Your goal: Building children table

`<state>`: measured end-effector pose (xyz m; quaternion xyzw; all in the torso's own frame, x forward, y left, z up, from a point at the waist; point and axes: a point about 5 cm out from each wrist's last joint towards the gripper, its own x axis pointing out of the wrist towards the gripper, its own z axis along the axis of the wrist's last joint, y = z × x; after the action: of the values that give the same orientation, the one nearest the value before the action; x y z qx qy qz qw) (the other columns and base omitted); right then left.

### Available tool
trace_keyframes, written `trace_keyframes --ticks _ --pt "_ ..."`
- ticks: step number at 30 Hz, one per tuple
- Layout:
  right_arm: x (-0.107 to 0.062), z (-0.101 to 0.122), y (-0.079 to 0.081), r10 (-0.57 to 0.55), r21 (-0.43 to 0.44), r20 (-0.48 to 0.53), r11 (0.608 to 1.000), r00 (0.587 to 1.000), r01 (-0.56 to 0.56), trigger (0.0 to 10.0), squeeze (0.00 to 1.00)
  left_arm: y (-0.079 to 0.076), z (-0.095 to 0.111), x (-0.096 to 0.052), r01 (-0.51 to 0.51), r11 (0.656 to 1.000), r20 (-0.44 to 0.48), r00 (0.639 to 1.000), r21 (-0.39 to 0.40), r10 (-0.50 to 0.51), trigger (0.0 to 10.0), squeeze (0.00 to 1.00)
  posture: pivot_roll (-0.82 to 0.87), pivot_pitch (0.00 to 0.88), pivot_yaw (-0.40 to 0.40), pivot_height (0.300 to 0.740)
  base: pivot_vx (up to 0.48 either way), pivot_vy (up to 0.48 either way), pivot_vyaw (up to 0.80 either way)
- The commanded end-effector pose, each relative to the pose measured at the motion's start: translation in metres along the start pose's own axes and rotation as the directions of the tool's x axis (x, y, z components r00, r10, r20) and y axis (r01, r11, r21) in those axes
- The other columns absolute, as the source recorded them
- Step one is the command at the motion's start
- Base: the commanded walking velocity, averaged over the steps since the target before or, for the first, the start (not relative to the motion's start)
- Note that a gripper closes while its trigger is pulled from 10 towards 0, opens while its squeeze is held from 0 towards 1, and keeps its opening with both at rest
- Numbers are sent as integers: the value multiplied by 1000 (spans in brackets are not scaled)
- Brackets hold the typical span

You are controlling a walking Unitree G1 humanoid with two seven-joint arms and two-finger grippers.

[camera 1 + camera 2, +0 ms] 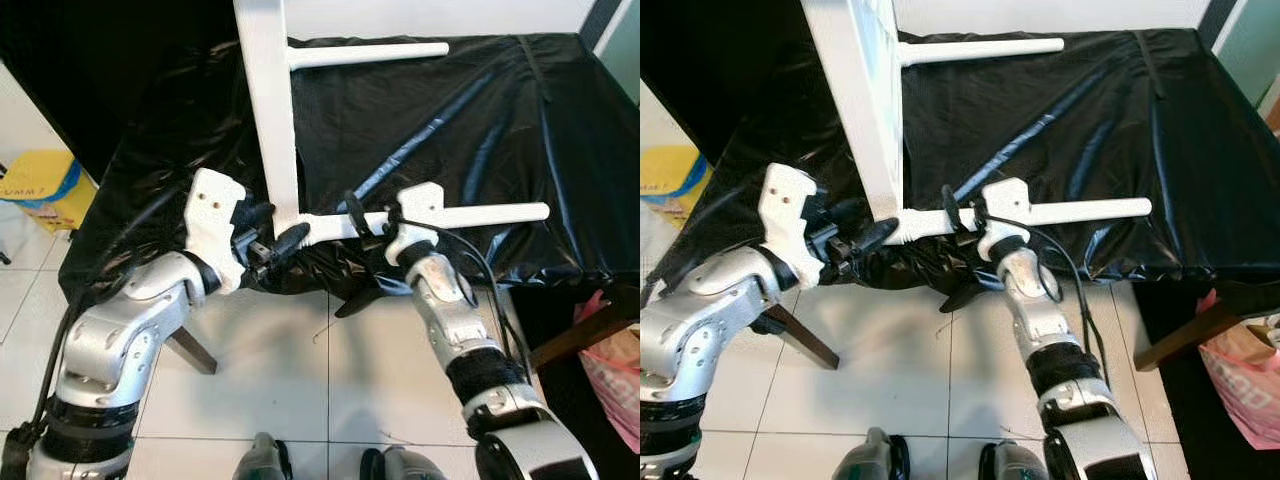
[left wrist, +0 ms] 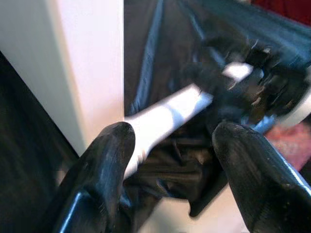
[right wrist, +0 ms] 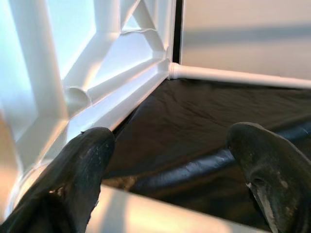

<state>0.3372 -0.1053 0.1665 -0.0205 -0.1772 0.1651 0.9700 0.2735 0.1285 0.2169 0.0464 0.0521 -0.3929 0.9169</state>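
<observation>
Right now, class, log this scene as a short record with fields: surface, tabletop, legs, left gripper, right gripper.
surface: black plastic sheet over a table
tabletop: white panel standing on edge
legs: near leg and far leg, both horizontal, joined to the panel
left gripper: at the near leg's panel end, fingers open around it
right gripper: fingers open, over the near leg's middle

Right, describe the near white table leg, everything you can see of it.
The near leg is a smooth white round rod that looks like plastic. It lies level along the front edge of the surface covered in black plastic sheet, one end joined to the upright white tabletop, the other free. The left pincer sits at its joined end, and the right pincer is over its middle.
</observation>
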Motion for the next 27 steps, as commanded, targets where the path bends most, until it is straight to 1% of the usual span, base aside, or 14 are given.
trace_keyframes --ticks 1,2,3,5,9,11,12,14,15,19,23,24,26,27 --pt "-4 1 -4 -12 19 -5 1000 1000 12 10000 0 -10 -2 3 184 983 -23 983 -13 -184 10000 0 53 147 -3 740 0 0 0" --pt "-4 1 -4 -12 19 -5 1000 1000 12 10000 0 -10 -2 3 184 983 -23 983 -13 -184 10000 0 53 147 -3 740 0 0 0" --pt "-10 3 -8 -24 12 -9 1000 1000 24 10000 0 -7 -8 11 197 979 -28 980 -43 -198 10000 0 36 149 8 740 0 0 0" --pt "-14 4 -10 -29 8 -11 1000 1000 29 10000 0 -5 -10 15 206 977 -30 978 -54 -208 10000 0 36 149 8 740 0 0 0" --pt "-17 5 -12 -40 5 -11 999 999 40 10000 0 0 -12 20 212 975 -23 977 -63 -214 10000 0 15 151 19 740 0 0 0" --pt "-20 7 -13 -50 4 -12 999 999 50 10000 0 8 -12 28 211 975 -15 977 -74 -213 10000 0 6 152 22 740 0 0 0" --pt "-20 7 -13 -50 4 -12 999 999 50 10000 0 8 -12 28 211 975 -15 977 -74 -213 10000 0 6 152 22 740 0 0 0" --pt "-22 7 -15 -56 -1 -19 998 998 56 10000 0 15 -13 36 217 972 -5 976 -91 -218 10000 0 -7 154 25 740 0 0 0" --pt "-22 7 -15 -56 -1 -19 998 998 56 10000 0 15 -13 36 217 972 -5 976 -91 -218 10000 0 -7 154 25 740 0 0 0" --pt "-27 12 -19 -67 -9 -36 998 997 67 10000 0 24 -16 55 229 968 -2 973 -100 -230 10000 0 -32 157 32 740 0 0 0" --pt "-28 13 -19 -70 -10 -38 998 997 69 10000 0 26 -17 57 229 968 -3 973 -101 -231 10000 0 -37 159 34 740 0 0 0" --pt "-29 14 -20 -72 -11 -39 997 997 72 10000 0 29 -19 60 222 970 -9 975 -98 -224 10000 0 -43 160 36 740 0 0 0" --pt "-30 16 -21 -78 -16 -39 997 996 77 10000 0 40 -22 63 185 980 -37 981 -72 -188 10000 0 -55 163 41 740 0 0 0" --pt "-30 16 -21 -78 -16 -39 997 996 77 10000 0 40 -22 63 185 980 -37 981 -72 -188 10000 0 -55 163 41 740 0 0 0"
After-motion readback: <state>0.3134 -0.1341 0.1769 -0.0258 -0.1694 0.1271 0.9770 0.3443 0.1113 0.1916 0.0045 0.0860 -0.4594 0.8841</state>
